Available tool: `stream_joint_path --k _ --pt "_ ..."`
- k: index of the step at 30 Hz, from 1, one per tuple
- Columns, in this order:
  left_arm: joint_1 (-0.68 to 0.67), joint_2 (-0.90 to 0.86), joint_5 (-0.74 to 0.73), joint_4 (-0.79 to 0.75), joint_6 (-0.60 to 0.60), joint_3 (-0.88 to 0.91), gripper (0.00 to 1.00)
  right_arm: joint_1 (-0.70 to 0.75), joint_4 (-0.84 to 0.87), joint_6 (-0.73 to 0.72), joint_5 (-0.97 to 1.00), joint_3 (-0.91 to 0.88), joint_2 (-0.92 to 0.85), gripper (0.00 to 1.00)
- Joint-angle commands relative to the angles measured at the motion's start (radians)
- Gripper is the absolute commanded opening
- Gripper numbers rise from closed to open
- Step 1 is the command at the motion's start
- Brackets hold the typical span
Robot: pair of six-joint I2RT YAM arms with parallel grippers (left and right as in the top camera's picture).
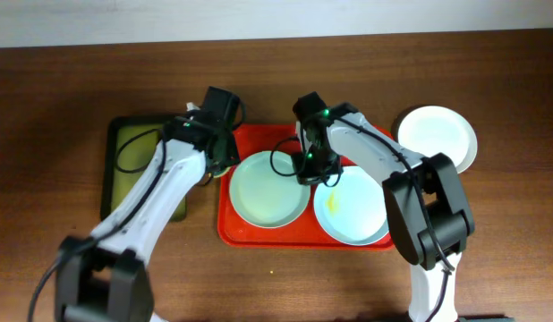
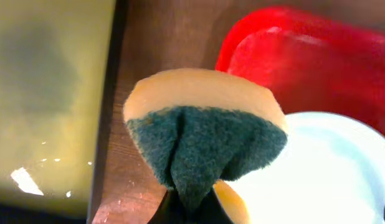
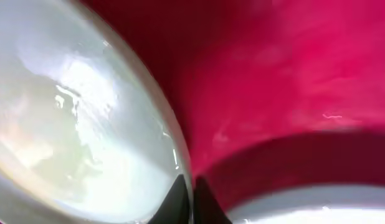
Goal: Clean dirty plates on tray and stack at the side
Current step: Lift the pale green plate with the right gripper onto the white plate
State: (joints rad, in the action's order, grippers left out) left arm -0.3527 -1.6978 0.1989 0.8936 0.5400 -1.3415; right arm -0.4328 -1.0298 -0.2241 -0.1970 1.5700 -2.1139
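The red tray (image 1: 267, 139) lies in the middle of the brown tabletop (image 1: 80, 72), flat, and in the overhead view its long axis runs from left to right. Two plates lie in it side by side along this axis. The pale green plate (image 1: 269, 188) is in the left half, and the smeared plate (image 1: 351, 207), which has a small yellow mark near its middle, is in the right half. The white plate (image 1: 438, 137) lies outside the tray, on the tabletop just beyond its far right corner. All three plates lie flat with the open side up. The right claw (image 1: 310, 174) is down between the two plates in the tray. In the right wrist view its fingertips (image 3: 180, 196) are almost together and seem to pinch the rim of the pale green plate. The left claw (image 1: 225, 161) is at the left edge of the tray and squeezes a yellow sponge (image 2: 205, 124), which is folded with its dark green side toward the camera, beside the rim of the pale green plate. A smaller black-rimmed tray (image 1: 133, 132) lies left of the red tray, and its long axis runs from far to near.
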Motion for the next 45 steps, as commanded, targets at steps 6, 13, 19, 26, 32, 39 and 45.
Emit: stream_joint_path --k 6,13,19,26,32,39,45 --pt "0.099 0.211 0.000 0.061 0.006 -0.002 0.00 -0.076 -0.331 0.006 0.512 0.351 0.114 0.04" --pt "0.240 0.209 0.052 0.148 0.005 -0.001 0.00 -0.300 -0.496 0.007 1.040 0.557 0.123 0.04" --pt "0.334 0.209 0.049 0.163 0.005 -0.001 0.00 -0.487 -0.515 0.149 1.552 0.567 0.123 0.04" --pt "0.358 0.209 0.026 0.163 0.005 -0.001 0.00 -0.589 -0.515 0.366 1.788 0.567 0.123 0.04" --pt "0.357 0.209 0.027 0.162 0.005 -0.001 0.00 -0.547 -0.515 0.192 1.488 0.566 0.123 0.04" --pt "0.358 0.209 0.033 0.162 0.005 -0.001 0.00 -0.079 -0.433 0.168 0.550 0.455 0.109 0.04" --pt "0.357 0.209 0.030 0.156 0.005 -0.001 0.00 0.357 -0.430 0.167 0.138 0.451 0.109 0.04"
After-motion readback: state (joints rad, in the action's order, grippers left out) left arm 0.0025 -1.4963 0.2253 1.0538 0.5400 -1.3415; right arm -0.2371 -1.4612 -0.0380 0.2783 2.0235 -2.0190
